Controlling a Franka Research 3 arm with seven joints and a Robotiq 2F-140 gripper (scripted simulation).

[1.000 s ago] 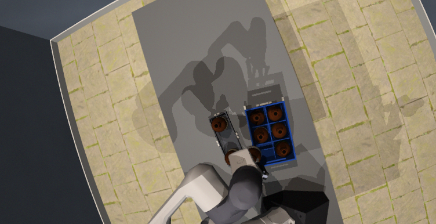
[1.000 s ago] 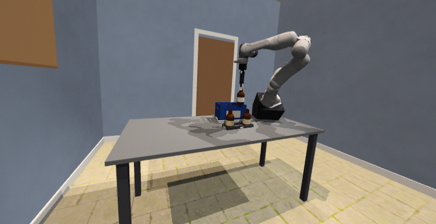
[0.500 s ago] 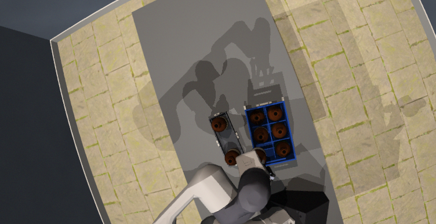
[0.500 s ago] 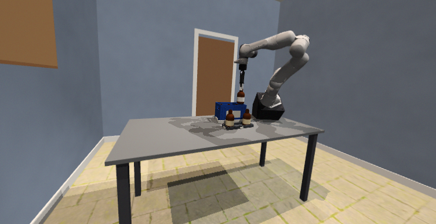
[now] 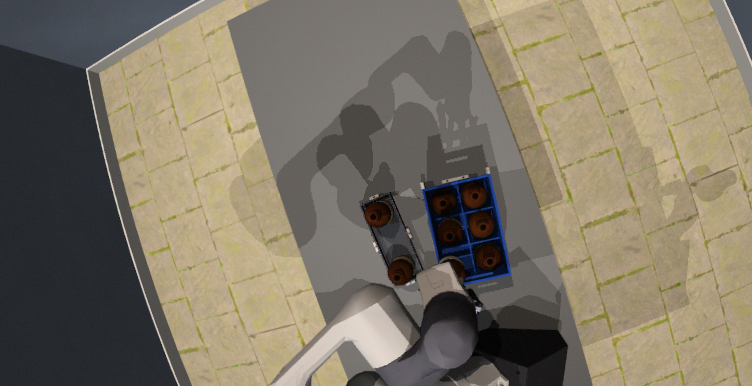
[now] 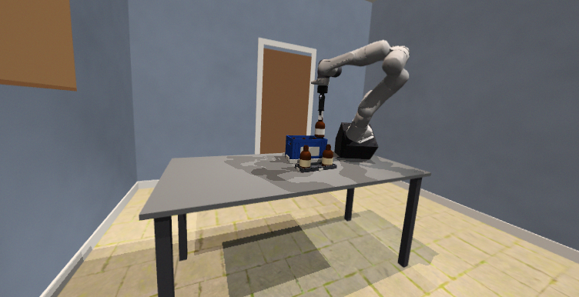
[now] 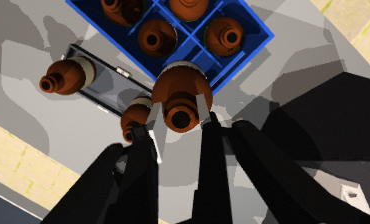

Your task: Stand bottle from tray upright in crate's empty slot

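My gripper (image 7: 181,111) is shut on the neck of a brown bottle (image 7: 181,95) with a white label and holds it upright in the air. In the side view the held bottle (image 6: 319,128) hangs just above the blue crate (image 6: 306,144). From above, the bottle (image 5: 453,266) is over the crate's near-left slot, partly hidden by my wrist. The blue crate (image 5: 466,227) holds several brown bottles. The dark tray (image 5: 390,240) left of the crate holds two upright bottles, one at the far end (image 5: 377,214) and one at the near end (image 5: 400,271).
The black robot base (image 6: 356,146) stands right behind the crate on the grey table (image 6: 279,177). The tray (image 6: 316,166) sits in front of the crate. My arm (image 5: 400,325) covers the table's near edge in the overhead view.
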